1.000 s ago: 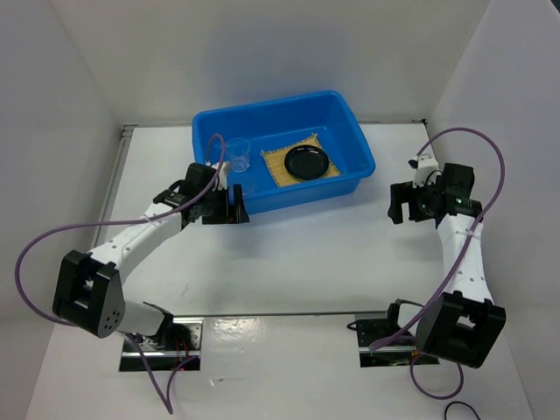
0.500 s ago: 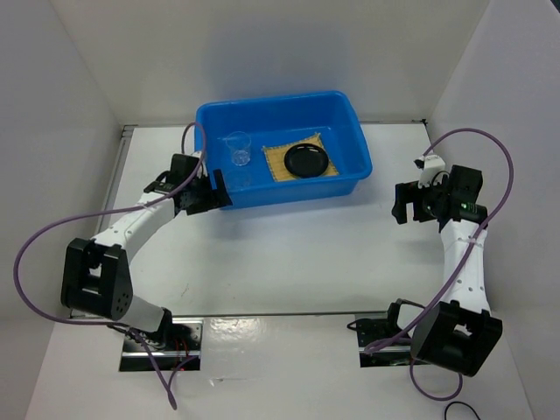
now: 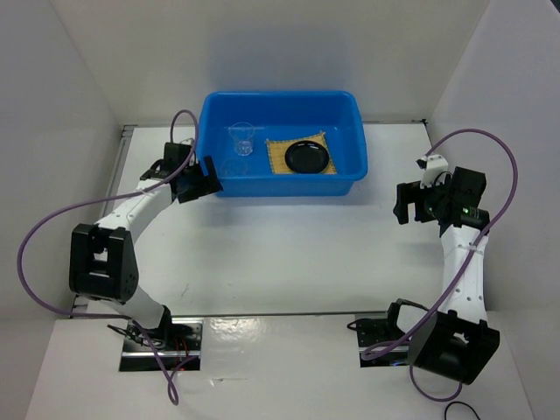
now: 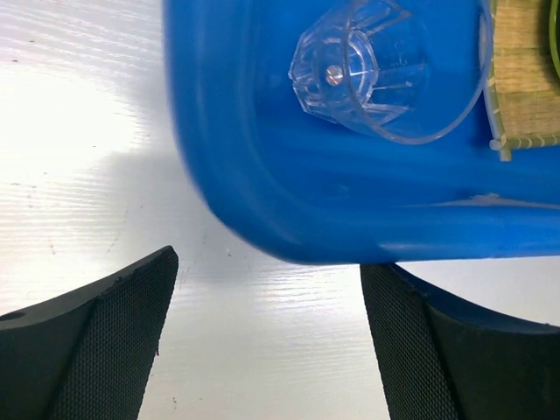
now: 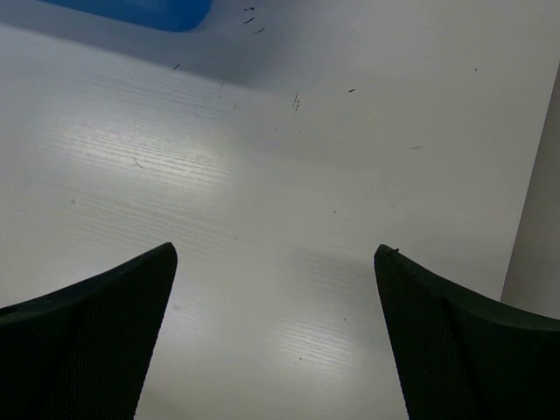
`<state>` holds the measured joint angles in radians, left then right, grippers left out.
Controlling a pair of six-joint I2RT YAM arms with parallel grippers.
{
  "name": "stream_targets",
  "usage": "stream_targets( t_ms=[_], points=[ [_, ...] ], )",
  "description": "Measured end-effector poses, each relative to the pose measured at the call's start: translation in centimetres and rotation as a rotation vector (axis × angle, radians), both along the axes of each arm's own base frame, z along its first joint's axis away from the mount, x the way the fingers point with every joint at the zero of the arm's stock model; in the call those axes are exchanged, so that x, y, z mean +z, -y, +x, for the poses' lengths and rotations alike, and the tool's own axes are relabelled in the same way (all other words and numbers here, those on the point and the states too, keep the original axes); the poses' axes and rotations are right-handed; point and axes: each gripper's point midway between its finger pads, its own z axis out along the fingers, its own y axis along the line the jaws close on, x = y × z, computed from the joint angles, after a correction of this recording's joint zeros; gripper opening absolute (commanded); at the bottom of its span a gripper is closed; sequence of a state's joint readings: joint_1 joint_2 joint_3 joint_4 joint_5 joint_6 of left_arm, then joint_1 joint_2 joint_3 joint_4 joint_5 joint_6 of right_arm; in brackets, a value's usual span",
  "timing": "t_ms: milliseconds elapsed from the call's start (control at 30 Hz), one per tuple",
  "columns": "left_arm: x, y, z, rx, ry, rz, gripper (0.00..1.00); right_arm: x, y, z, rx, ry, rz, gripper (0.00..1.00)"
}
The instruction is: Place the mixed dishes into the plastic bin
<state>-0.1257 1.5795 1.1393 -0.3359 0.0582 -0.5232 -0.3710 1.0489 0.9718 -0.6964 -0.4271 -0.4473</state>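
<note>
The blue plastic bin [image 3: 354,131] stands at the back middle of the table. In it lie the tan bamboo mat [image 3: 278,156] with the black plate [image 3: 307,157] on top, and an upright clear glass cup [image 3: 241,138]; a second, fainter cup [image 3: 229,166] shows near the bin's front-left corner. A lime-green sliver at the right edge of the left wrist view is the black plate's rim. My left gripper [image 3: 203,179] is open at the bin's front-left corner [image 4: 262,175]. The left wrist view shows a cup [image 4: 367,66] and the mat's edge [image 4: 525,79]. My right gripper [image 3: 398,203] is open and empty, right of the bin.
White walls close in the table on the left, back and right. Purple cables loop from both arms. The right wrist view shows bare white table under my right gripper [image 5: 276,350], the bin's corner [image 5: 131,9] at the top left, and the right wall close by.
The bin has swung from tilted to square with the back wall and shifted left and back. My left gripper moved left and back along its front-left corner. The right arm barely moved.
</note>
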Motion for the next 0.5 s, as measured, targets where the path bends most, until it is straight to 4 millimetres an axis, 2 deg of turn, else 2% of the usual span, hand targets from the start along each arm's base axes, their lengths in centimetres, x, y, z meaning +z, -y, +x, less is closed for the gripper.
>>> stream_targets(
  t_ms=[67,167,233,400,467,500],
  points=[
    [0.3,-0.4,-0.1,0.011,0.006,0.013,0.94,0.2,0.0,-0.1,0.0,0.009,-0.004,0.98],
    [2.9,-1.2,-0.8,0.019,0.07,0.04,1.0,0.3,-0.1,-0.4,-0.002,0.019,-0.008,0.98],
    [6.4,-1.7,-2.4,0.02,0.168,0.052,1.0,0.5,-0.2,-0.5,-0.002,0.028,-0.01,0.98],
    [19.1,-3.7,-8.7,0.047,0.586,0.082,1.0,0.7,-0.2,-0.6,-0.005,0.034,-0.011,0.98],
    [22.1,-4.6,-11.4,0.069,0.721,0.093,1.0,0.9,-0.2,-0.7,-0.006,0.041,-0.015,0.98],
    [22.6,-5.1,-12.5,0.088,0.755,0.102,1.0,1.0,-0.2,-0.7,-0.006,0.046,-0.017,0.98]
  ],
)
